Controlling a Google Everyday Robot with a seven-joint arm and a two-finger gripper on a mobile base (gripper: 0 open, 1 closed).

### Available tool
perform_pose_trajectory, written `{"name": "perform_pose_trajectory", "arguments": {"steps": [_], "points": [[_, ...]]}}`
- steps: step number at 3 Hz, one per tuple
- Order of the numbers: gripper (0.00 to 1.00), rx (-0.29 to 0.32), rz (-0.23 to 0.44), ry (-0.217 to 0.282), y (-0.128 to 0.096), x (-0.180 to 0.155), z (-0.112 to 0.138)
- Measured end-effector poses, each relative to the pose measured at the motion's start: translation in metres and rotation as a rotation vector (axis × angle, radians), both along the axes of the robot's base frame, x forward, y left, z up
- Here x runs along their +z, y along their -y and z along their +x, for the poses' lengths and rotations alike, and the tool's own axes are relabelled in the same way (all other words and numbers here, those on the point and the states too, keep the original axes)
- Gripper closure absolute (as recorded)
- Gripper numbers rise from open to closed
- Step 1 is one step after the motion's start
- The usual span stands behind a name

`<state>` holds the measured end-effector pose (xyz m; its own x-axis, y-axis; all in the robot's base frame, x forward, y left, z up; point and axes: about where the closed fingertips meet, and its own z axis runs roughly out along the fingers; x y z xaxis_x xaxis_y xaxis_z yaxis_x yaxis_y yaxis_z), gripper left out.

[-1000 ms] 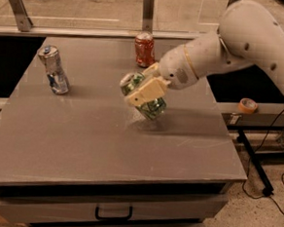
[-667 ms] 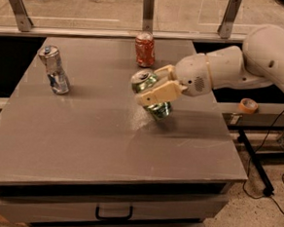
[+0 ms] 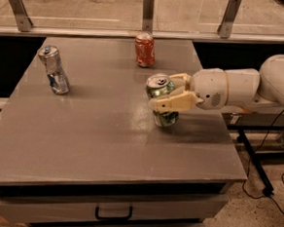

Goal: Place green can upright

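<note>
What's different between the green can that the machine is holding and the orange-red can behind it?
The green can is clasped in the gripper, whose fingers are shut on it; the orange-red can stands free. The green can sits toward the right side of the table; the orange-red can is by its far edge. Labels differ: green and white against orange-red. The orange-red can looks upright and the green one slightly tilted, both with silver tops.

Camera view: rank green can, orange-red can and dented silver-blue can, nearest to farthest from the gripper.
1. green can: held between the fingers of the gripper, right of centre on the table.
2. orange-red can: behind the gripper, near the far edge.
3. silver-blue dented can: far left side.
</note>
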<state>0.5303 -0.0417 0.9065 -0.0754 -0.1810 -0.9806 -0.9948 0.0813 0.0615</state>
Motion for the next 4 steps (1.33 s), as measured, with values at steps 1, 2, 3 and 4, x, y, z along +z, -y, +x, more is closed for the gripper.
{"name": "perform_pose_trajectory", "arguments": {"steps": [1, 2, 3, 4], "points": [[0.81, 0.017, 0.085, 0.036, 0.004, -0.003, -0.005], [0.58, 0.024, 0.168, 0.051, 0.006, -0.005, -0.007], [0.35, 0.04, 0.222, 0.075, 0.01, -0.007, -0.013], [0.12, 0.025, 0.248, 0.085, 0.02, -0.009, -0.019]]}}
